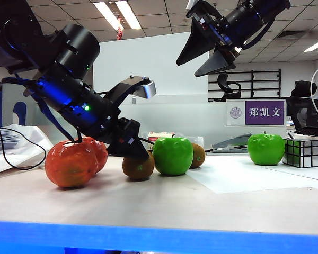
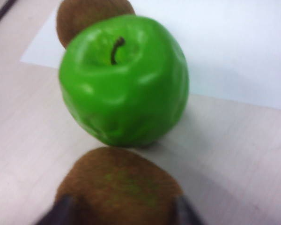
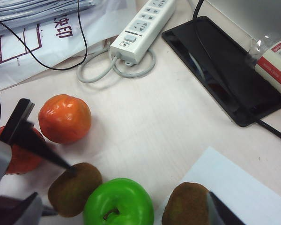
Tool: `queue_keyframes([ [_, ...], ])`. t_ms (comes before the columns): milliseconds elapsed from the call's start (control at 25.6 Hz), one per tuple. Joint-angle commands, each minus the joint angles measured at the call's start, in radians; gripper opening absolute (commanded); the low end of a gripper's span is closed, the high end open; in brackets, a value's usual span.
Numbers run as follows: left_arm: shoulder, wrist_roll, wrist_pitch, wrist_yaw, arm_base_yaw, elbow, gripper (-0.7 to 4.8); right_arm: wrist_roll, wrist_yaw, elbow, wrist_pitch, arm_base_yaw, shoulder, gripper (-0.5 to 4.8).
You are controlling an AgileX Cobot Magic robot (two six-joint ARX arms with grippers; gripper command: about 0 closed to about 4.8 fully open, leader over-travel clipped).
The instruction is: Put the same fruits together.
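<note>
Office desk: left end effector around kiwi, grip unclear; right end effector released aloft.

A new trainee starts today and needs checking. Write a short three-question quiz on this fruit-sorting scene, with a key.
1. True or false: the right hand hangs open above the table, holding nothing.
2. The fingers of the left hand flank which fruit? A orange, B kiwi, C apple.
3. In the exterior view, what non-fruit thing stands beside the far-right green apple?
Key: 1 true; 2 B; 3 the mirror cube.
</note>
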Motion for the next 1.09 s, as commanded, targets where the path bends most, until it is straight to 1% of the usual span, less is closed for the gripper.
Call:
queue_keyframes([
  [39,0.003,-0.004,0.005,0.005,-0.001,0.003,1.76,-0.004,-0.006,0.003,0.01,0.001,-0.006,4.79],
  [78,0.003,-0.004,0.005,0.006,-0.001,0.003,1.52,-0.004,-0.006,0.003,0.01,0.001,-0.006,4.79],
  [156,0.003,-0.003,0.007,0.007,-0.001,0.003,1.61,-0.004,-0.006,0.003,0.01,0.001,-0.006,4.79],
  [195,0.003,-0.003,0.008,0.008,-0.001,0.003,2.2,-0.004,-0.006,0.003,0.009,0.001,-0.006,4.79],
  [273,0.003,-0.003,0.008,0.008,-0.001,0.003,3.19,-0.004,-0.006,0.003,0.009,0.001,-0.006,4.79],
  [312,0.003,-0.002,0.008,0.008,-0.001,0.003,3.47,-0.004,-0.006,0.003,0.009,0.001,-0.006,4.79],
  [468,0.004,0.0,0.005,0.008,-0.001,0.003,3.91,-0.004,-0.01,0.003,0.008,0.001,-0.006,4.79],
  [546,0.005,0.0,0.006,0.005,-0.001,0.003,4.44,-0.004,-0.022,0.003,0.008,0.001,-0.006,4.79],
  [625,0.012,0.0,0.015,0.005,-0.001,0.003,4.75,-0.004,-0.028,0.003,0.008,0.001,-0.006,4.79],
  [937,0.075,0.0,0.052,0.001,-0.002,0.003,4.79,-0.004,-0.029,0.003,0.005,0.001,-0.006,4.79],
  [1093,0.098,0.0,0.079,-0.052,-0.003,0.003,4.79,-0.004,-0.03,0.003,0.004,0.001,-0.006,4.79],
])
